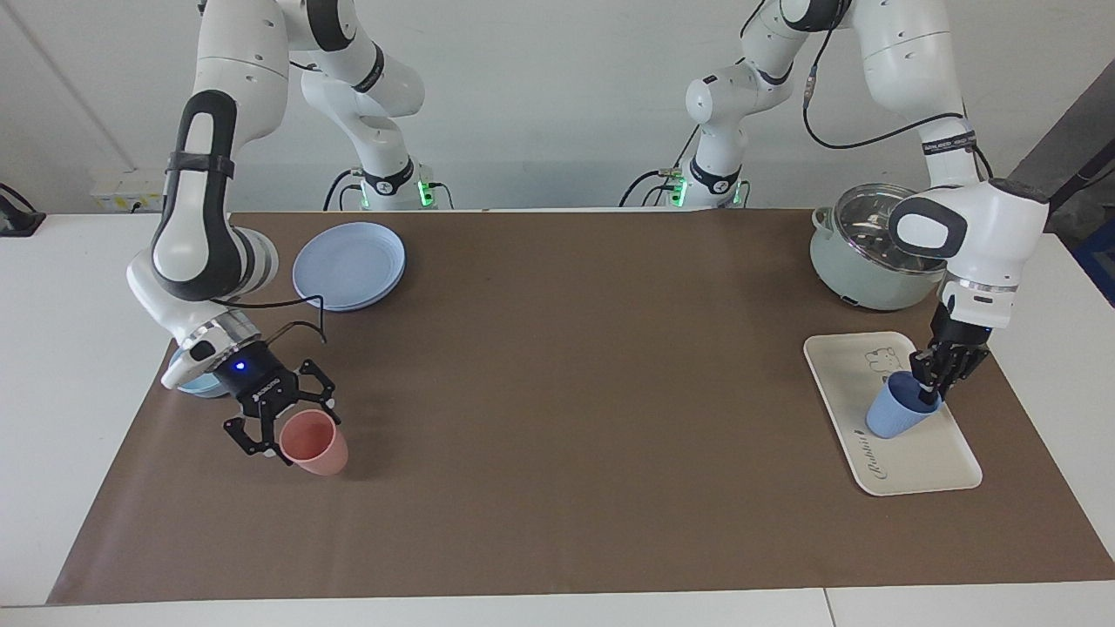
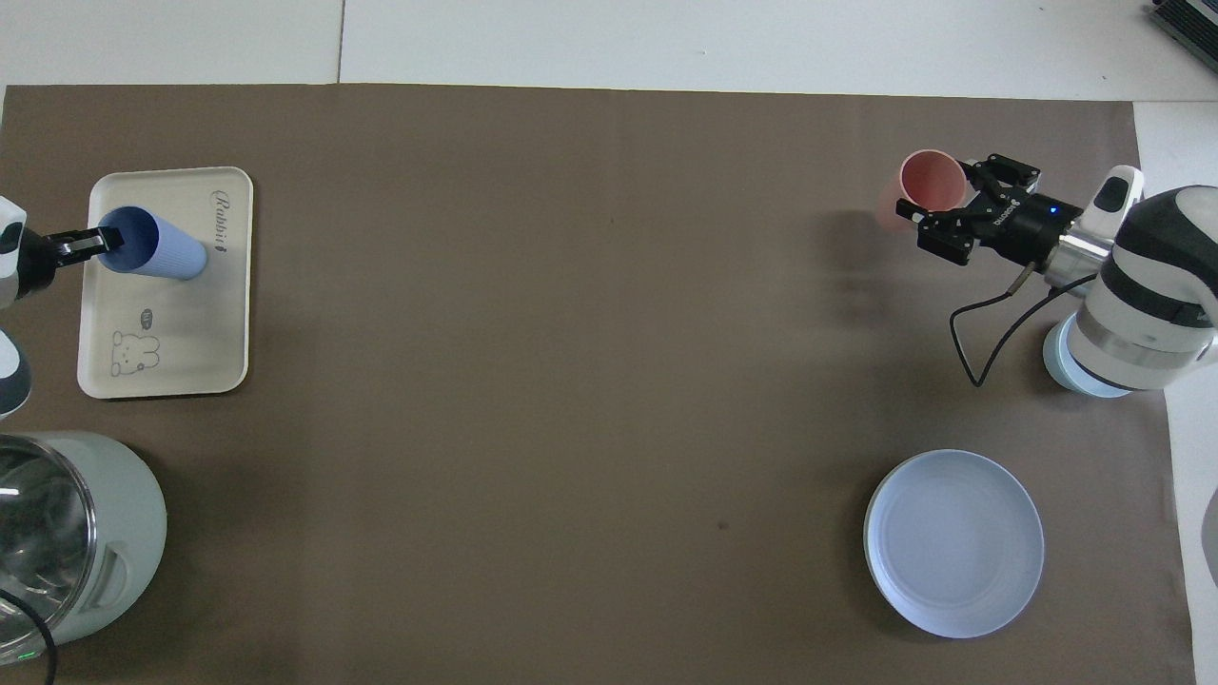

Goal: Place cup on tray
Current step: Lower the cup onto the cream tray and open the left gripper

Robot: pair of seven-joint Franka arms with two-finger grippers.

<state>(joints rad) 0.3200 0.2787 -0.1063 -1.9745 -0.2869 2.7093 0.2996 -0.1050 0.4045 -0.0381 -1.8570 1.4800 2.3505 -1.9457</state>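
The periwinkle-blue cup [image 1: 895,418] [image 2: 157,253] stands on the cream tray [image 1: 925,463] [image 2: 195,328], on the half with the script, farther from the robots than the bear drawing. My left gripper [image 1: 927,396] [image 2: 103,240] reaches down from above and is opening at the cup's rim, one finger inside the mouth. My right gripper [image 1: 289,435] [image 2: 952,197] is low over the mat at the right arm's end, clasped around a salmon-pink cup [image 1: 318,446] [image 2: 931,181].
A lidded pale-green pot [image 1: 858,261] [image 2: 71,538] stands beside the tray, nearer to the robots. A round blue plate [image 1: 350,252] [image 2: 953,542] lies near the right arm's base. The right wrist partly covers a light-blue bowl [image 1: 196,385] [image 2: 1068,366].
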